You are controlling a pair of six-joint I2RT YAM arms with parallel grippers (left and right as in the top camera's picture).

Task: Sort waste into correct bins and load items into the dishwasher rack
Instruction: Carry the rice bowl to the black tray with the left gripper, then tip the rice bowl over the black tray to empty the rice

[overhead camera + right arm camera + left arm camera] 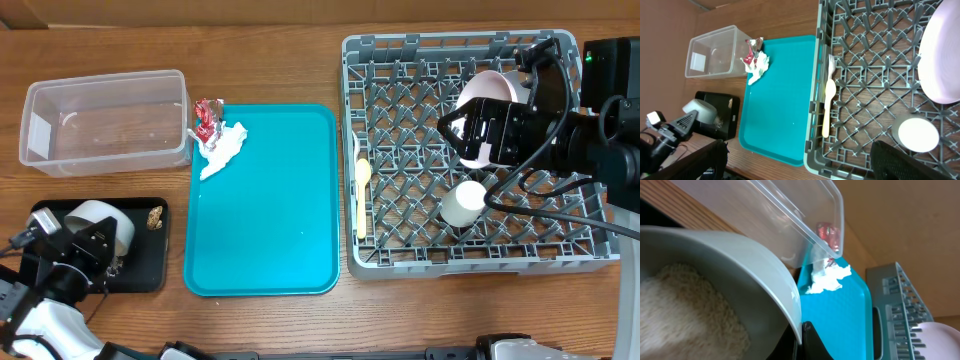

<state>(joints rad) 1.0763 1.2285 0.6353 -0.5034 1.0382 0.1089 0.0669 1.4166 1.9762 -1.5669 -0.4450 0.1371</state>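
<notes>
Scanning L to R over a wood-grain table [280, 55], warm brown w/ fine grain lines; a plain tan backdrop shows beyond it in the L wrist view. Far L: clear tub [105, 122] on the far side, black tray [140, 265] nearer, brown morsel [155, 217] lying in the tray's far R corner. L gripper [97, 243] hangs over that tray, jaws pinching a grey bowl [100, 220] held tilted, rice [685, 310] heaped inside. Next, teal tray [265, 210]: wrapper [207, 118] and napkin [225, 148] touch each other at its far L corner, just beside the tub. R of that, grey rack [450, 262]: fork [831, 62] and spoon [362, 180] lie along its L edge, cup [463, 203] toward the near side, pink plate [492, 88] on edge farther back. R gripper [462, 128] is at the plate; jaws are open, not gripping it.
</notes>
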